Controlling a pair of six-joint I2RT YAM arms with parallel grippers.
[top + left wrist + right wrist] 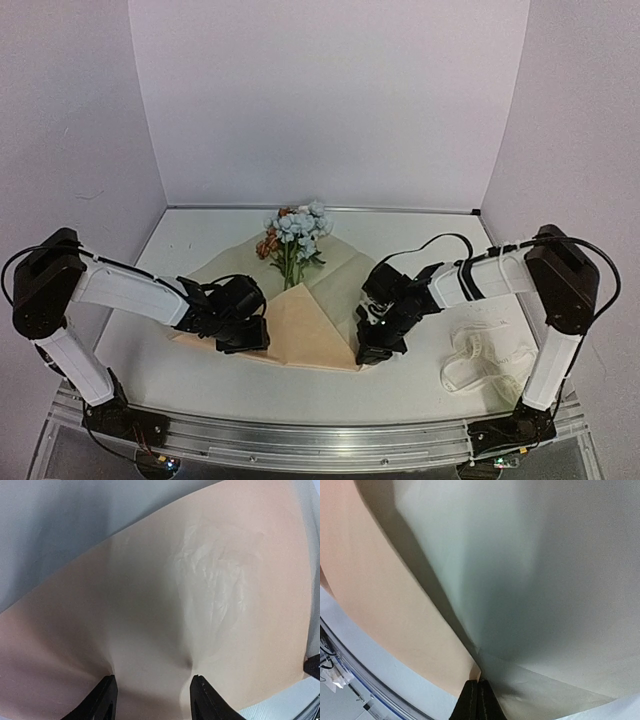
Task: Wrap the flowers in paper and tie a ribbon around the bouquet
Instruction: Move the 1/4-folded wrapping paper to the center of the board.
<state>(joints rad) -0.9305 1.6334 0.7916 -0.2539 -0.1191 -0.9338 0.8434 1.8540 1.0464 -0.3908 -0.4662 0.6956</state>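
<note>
My right fingers (470,706) pinch the paper (300,320) at its near corner; my left fingers (102,700) stand half apart over its left side. With the flowers (293,235) lying mid-sheet on the tabletop (190,240), I should fold slowly over the stems, without dragging.

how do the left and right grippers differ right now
The left gripper has its jaws apart; the right gripper is shut. The left sits over the tan face of the paper, the right pinches its near corner where the paler side shows. Both are down at the paper.
</note>
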